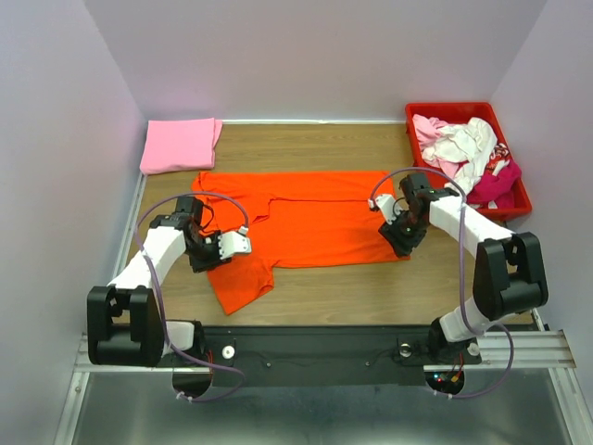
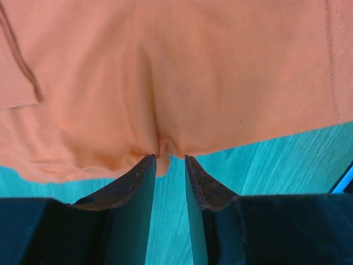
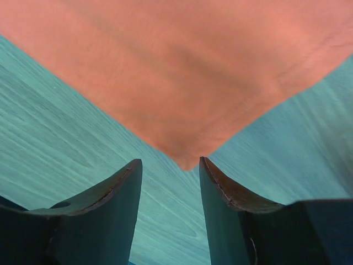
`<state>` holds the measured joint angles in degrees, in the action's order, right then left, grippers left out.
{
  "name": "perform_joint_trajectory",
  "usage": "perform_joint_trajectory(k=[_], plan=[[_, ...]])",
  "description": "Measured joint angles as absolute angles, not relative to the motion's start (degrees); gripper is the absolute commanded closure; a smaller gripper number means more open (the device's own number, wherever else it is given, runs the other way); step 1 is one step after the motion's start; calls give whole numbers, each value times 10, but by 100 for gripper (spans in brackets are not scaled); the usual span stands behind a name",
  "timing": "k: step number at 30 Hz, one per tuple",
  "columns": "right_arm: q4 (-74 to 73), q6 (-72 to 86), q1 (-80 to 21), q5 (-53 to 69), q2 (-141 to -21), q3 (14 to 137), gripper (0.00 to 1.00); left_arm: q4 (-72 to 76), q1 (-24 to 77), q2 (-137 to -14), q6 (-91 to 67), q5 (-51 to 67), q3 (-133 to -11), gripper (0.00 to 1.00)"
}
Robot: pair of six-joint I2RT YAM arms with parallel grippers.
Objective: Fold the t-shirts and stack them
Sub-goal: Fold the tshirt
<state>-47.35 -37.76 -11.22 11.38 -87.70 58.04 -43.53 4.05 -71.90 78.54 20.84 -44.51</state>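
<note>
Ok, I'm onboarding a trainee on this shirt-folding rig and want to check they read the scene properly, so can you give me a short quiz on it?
1. True or false: the pink t-shirt lies folded at the far left corner of the table.
2. Which shirt is spread out between the two arms? A) white B) the orange t-shirt C) magenta
3. In the right wrist view, is the right tool open or shut on cloth?

Key: 1 true. 2 B. 3 open: its jaws stand apart, with the orange corner lying loose at their tips.
</note>
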Motion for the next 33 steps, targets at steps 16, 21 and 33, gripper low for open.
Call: perform_joint_trajectory(k=[16, 21, 33], plan=[[-436, -398, -113, 104, -873, 510, 51, -428, 40, -728, 768, 210, -408, 60], [-415, -403, -114, 100, -883, 510, 52, -415, 40, -754, 765, 208, -413, 60], [-373, -414, -129, 65, -883, 493, 90, -370, 40, -790, 762, 187, -407, 94]])
